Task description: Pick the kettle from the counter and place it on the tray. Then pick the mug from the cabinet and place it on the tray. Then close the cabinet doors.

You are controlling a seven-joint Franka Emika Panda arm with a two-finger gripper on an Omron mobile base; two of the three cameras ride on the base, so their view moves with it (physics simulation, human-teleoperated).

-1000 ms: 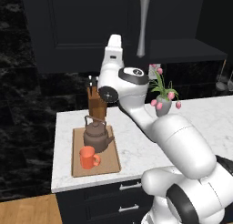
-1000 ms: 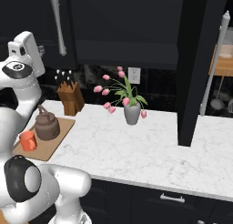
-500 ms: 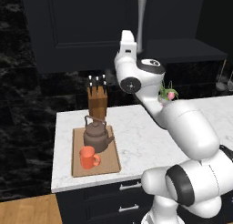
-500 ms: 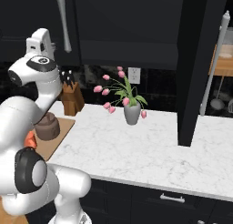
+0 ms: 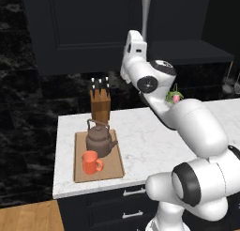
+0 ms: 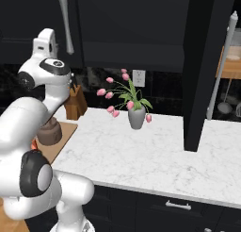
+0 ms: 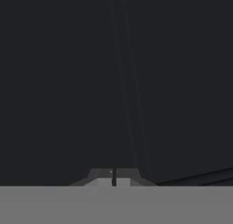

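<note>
The dark-brown kettle (image 5: 100,139) and the small orange mug (image 5: 90,162) both stand on the light wooden tray (image 5: 114,168) at the counter's left end. My gripper (image 7: 113,177) is shut with nothing in it. It is raised high, close against the dark panel of the left cabinet door (image 7: 63,82). The hand (image 5: 134,46) sits just left of that door's silver bar handle (image 5: 146,16). The right cabinet door (image 6: 203,70) stands swung open, edge-on, with its bar handle (image 6: 221,66) showing. My arm hides most of the mug (image 6: 50,132) in the right base view.
A wooden knife block (image 5: 100,103) stands behind the tray. A grey vase of pink tulips (image 6: 136,117) sits mid-counter on the white marble worktop (image 6: 155,155). Dark drawers with silver handles (image 5: 134,191) run below. The open right door juts out over the counter.
The arm has moved only a little, and the hand now rests high against the left cabinet door. That door's handle has shifted slightly. Kettle and mug have stayed put.
</note>
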